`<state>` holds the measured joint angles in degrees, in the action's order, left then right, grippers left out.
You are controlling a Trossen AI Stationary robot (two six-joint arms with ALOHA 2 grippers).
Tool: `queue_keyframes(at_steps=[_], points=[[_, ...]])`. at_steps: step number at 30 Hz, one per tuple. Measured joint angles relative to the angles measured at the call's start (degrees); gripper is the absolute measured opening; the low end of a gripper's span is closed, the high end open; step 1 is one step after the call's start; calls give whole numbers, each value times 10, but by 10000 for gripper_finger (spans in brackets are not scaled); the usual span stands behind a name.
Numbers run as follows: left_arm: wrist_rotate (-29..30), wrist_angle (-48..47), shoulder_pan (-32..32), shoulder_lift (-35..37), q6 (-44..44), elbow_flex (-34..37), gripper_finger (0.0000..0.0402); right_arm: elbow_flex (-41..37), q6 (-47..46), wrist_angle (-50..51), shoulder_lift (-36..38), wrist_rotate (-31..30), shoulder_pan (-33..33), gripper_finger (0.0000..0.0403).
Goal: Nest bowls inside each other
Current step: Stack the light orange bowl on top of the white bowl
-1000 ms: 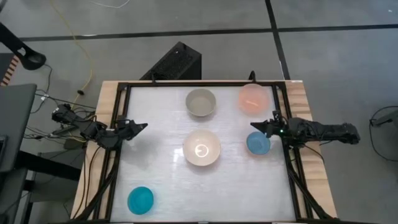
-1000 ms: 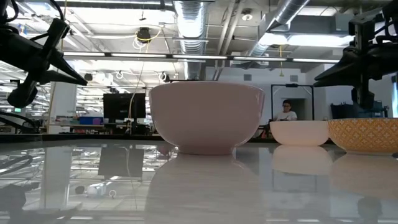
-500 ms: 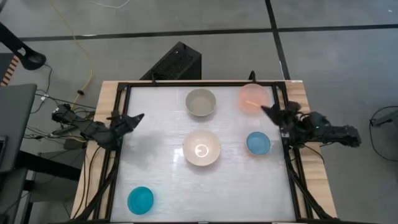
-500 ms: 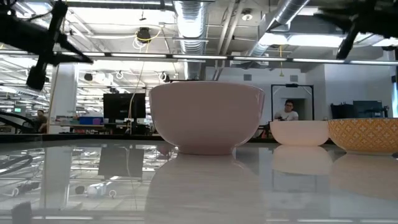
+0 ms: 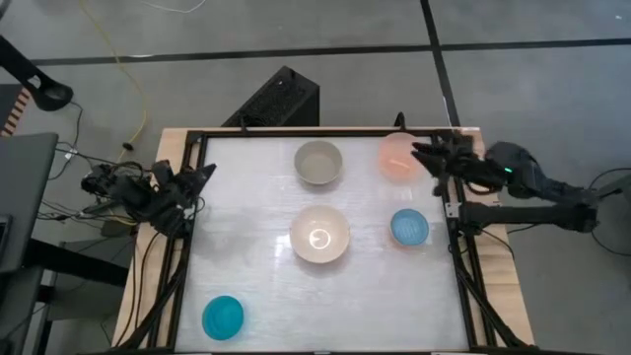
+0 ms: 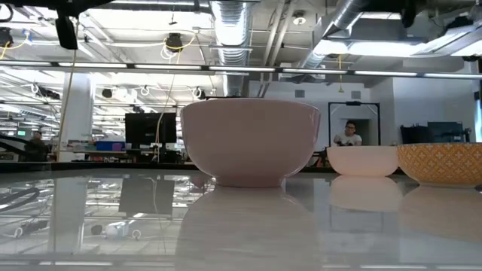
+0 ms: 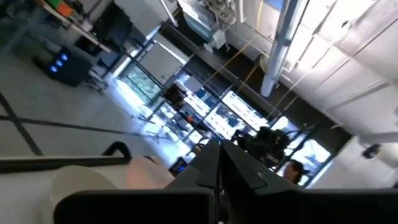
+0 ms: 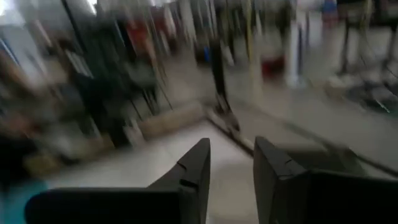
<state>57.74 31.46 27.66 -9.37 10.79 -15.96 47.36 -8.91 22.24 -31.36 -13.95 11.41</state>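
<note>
Right end effector beside the salmon bowl, none nested yet.

Right end effector (image 5: 424,155), fingers apart and empty, hovers at the salmon bowl's (image 5: 398,156) 3 o'clock rim, nearest arm. Left end effector (image 5: 202,174), fingers together, waits at the surface's (image 5: 256,276) 9 o'clock edge.

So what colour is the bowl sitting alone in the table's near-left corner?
Teal: the small round plastic bowl shows best in the high view.
</note>
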Motion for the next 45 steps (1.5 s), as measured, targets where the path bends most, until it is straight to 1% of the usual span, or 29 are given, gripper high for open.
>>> queue_keyframes(at_steps=[3, 5, 7, 9, 15, 21, 25, 30, 38, 41, 45], points=[[5, -7, 0, 0, -13, -9, 0, 64, 38, 100, -73, 15, 29, 107], [1, -11, 0, 0, -15, -12, 0, 95, 62, 154, -113, 22, 55, 113], [-4, -17, 0, 0, -14, -12, 0, 116, 83, 193, -152, 44, 86, 118], [-9, -26, 0, 0, -9, -12, 0, 124, 103, 221, -185, 81, 124, 123], [-27, -42, 0, 0, 4, -12, 0, 125, 145, 269, -282, 236, 252, 139], [-39, -42, 0, 0, 5, -12, 0, 125, 199, 312, -369, 341, 357, 155], [-39, -42, 0, 0, 6, -12, 0, 125, 238, 329, -410, 351, 390, 162], [-39, -42, 0, 0, 7, -12, 0, 125, 268, 328, -460, 350, 404, 162], [-39, -65, 0, 0, 34, -11, 0, 109, 276, 293, -544, 350, 404, 162], [-39, -65, 0, 0, 39, -11, 0, 104, 275, 282, -564, 364, 402, 162], [-34, -65, 0, 0, 40, -11, 0, 103, 280, 276, -588, 358, 389, 161]])
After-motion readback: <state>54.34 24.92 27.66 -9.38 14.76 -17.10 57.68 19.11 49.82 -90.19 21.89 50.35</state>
